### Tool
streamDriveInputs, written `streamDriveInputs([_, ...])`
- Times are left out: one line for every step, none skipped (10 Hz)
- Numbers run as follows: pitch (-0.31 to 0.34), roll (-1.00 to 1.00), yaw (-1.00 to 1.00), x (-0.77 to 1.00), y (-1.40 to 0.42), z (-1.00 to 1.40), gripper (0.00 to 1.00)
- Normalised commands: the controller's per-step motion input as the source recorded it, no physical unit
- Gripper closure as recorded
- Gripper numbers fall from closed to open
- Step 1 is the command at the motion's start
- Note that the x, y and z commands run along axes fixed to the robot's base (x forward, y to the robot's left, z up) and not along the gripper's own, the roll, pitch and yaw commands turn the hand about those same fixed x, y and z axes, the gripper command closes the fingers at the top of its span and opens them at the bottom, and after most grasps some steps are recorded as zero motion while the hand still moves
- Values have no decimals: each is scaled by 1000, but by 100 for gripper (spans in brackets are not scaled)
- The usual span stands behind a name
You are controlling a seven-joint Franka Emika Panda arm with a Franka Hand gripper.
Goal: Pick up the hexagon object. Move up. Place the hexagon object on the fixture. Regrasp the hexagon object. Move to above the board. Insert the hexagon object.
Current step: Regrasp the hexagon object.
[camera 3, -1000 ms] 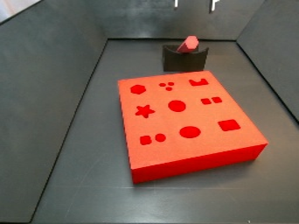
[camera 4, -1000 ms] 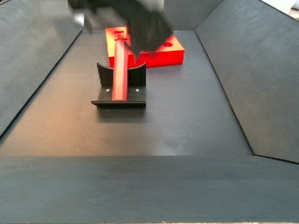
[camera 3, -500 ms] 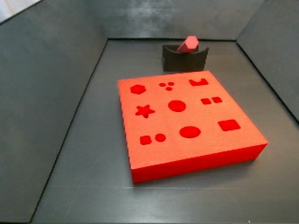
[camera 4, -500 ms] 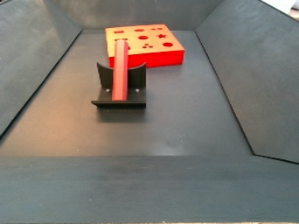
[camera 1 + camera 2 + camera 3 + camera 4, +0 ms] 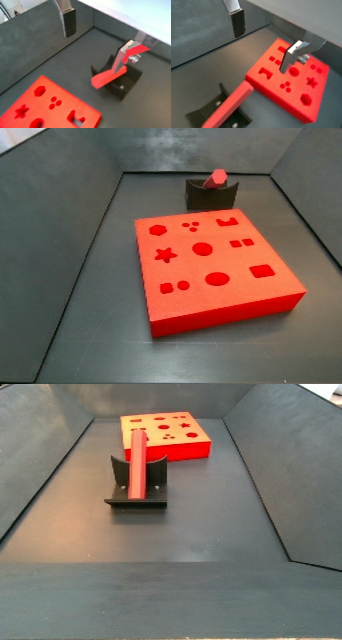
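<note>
You have one hexagon object (image 5: 136,463), lying tilted in the notch of the single fixture (image 5: 136,489), its upper end leaning toward the board (image 5: 168,434). In a side view the board (image 5: 214,271) shows thirteen shaped holes, none filled. Your claw (image 5: 100,35) is out of both side views; the wrist views show it above the floor, fingers (image 5: 236,22) spread wide, holding nothing.

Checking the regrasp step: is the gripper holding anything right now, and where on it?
Nothing is held. The gripper is open in both wrist views, high above the floor, with only air between its fingers. The hexagon object rests on the fixture.
</note>
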Motion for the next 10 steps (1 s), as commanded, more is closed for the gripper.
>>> streamDriveInputs([-6,1000,16,-9,-32,10,0])
streamDriveInputs([-8,1000,17,-1,-22,12,0])
streamDriveInputs([-6,1000,18,-3,-22,10,0])
streamDriveInputs([1,1000,20,-1,-20,7,0])
streamDriveInputs([6,1000,21,4,-20,6,0])
streamDriveInputs([16,1000,23,21,-21,-3,0])
streamDriveInputs([24,1000,25,29,-22,-2,0])
streamDriveInputs([39,1000,29,45,-29,-4,0])
streamDriveInputs([54,1000,34,54,-31,2,0])
streamDriveInputs([79,1000,43,71,-35,1,0])
